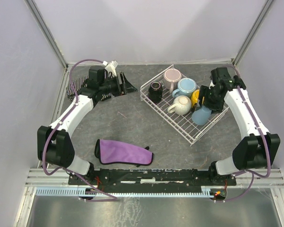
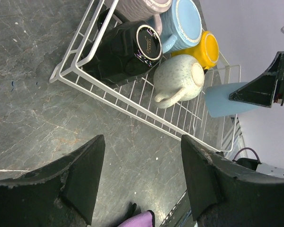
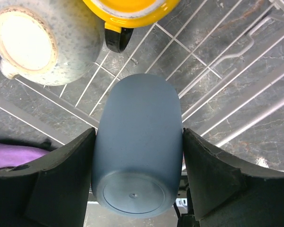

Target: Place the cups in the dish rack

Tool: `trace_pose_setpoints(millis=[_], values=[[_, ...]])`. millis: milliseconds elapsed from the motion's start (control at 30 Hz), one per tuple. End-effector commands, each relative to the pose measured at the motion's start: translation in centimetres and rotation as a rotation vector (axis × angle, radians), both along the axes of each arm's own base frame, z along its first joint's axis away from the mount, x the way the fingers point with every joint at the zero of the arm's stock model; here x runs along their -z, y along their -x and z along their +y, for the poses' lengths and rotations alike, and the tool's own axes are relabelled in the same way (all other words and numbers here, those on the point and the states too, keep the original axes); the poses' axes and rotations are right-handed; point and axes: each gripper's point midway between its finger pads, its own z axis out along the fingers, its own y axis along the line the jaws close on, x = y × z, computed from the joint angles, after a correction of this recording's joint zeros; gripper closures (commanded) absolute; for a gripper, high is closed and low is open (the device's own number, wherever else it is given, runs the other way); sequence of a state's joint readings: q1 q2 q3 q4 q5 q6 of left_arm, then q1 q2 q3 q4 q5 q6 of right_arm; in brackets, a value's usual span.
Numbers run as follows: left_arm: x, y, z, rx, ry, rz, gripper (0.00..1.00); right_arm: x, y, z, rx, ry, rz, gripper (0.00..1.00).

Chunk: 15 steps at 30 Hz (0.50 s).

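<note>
The right gripper (image 1: 206, 101) stands over the near-right part of the dish rack (image 1: 180, 125). Its fingers (image 3: 75, 161) press on opposite sides of the dusty-blue cup (image 3: 137, 146), pinching it across the body with the base toward the wrist and the mouth toward the wires. Whether the cup touches the rack cannot be told. Five cups lie in the rack: black mug (image 1: 155, 91), pink mug (image 1: 172, 75), light-blue mug (image 1: 185, 86), yellow mug (image 1: 195, 97) and cream mug (image 1: 181, 105), the last two just beside the held cup. The left gripper (image 1: 125, 84) hangs spread and empty over the table (image 1: 109, 118), left of the rack. A purple cloth (image 1: 123, 152) lies near the arm bases. Judged from here, the step goes best by lowering the cup onto free wires clear of both neighbours. The rim should settle inside the rack's side before the fingers spread, and the gripper should then lift straight away.
</note>
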<state>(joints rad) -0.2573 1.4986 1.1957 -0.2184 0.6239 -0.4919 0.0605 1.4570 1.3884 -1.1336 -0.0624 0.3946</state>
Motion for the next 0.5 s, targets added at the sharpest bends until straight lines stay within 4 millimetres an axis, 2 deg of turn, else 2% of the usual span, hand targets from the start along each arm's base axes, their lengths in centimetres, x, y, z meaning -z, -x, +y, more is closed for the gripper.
trace_pose_setpoints(millis=[0, 200, 467], values=[[-2.4, -0.8, 0.2, 0.004, -0.022, -0.097, 0.29, 0.7, -1.5, -0.2, -0.020, 0.092, -0.049, 0.99], [-2.3, -0.7, 0.4, -0.001, -0.033, -0.096, 0.29, 1.9, -1.5, -0.1, -0.021, 0.131, -0.058, 0.99], [-2.1, -0.5, 0.6, -0.008, -0.041, -0.092, 0.29, 4.1, -1.5, 1.0, -0.020, 0.115, -0.046, 0.99]])
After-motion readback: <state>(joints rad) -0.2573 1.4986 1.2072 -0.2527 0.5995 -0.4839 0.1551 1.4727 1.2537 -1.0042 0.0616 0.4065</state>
